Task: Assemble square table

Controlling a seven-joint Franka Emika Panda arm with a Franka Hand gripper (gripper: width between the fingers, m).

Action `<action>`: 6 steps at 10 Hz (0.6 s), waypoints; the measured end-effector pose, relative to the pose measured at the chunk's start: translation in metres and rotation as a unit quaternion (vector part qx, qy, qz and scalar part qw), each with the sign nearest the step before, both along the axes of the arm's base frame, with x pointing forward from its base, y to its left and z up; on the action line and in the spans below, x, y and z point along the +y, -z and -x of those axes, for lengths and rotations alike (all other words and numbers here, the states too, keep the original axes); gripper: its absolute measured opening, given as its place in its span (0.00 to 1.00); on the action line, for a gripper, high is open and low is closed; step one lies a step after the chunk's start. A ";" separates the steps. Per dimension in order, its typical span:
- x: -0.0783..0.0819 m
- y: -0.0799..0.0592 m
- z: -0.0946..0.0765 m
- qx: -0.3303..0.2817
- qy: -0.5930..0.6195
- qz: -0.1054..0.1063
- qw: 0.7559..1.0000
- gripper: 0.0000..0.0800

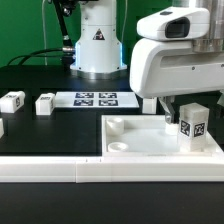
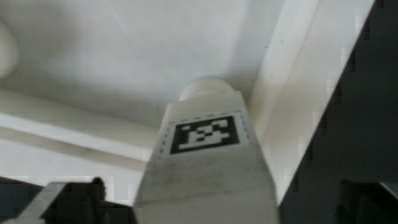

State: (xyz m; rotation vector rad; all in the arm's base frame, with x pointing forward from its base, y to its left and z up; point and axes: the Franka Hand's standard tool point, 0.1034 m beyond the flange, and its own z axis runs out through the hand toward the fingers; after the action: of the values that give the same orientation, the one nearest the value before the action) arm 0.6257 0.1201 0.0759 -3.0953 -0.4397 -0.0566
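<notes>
white leg (image 1: 192,122) stands upright on the square table slab (image 1: 140,145), at the exterior view's right; gripper (image 1: 172,108) spread wide by its top (holding nothing). an off-centre close could topple it.

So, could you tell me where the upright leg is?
On the exterior view's right, the upright leg stands on the square table, near its right edge.

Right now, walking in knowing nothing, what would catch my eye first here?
First, the big white gripper, open, hanging over the square tabletop at the exterior view's right, close to one tagged leg standing upright on it. Then more loose legs on the black table at that view's left, beside the marker board.
</notes>
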 end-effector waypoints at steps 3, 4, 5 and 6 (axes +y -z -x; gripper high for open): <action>-0.001 0.000 0.000 0.000 -0.003 0.000 1.000 0.59; -0.001 0.000 0.000 0.000 -0.003 0.000 1.000 0.59; -0.001 0.000 0.000 0.000 -0.003 0.000 1.000 0.42; -0.001 0.000 0.000 0.000 -0.003 0.000 1.000 0.36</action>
State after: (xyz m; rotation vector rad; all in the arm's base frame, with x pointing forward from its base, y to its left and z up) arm 0.6258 0.1196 0.0759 -3.0943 -0.4493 -0.0567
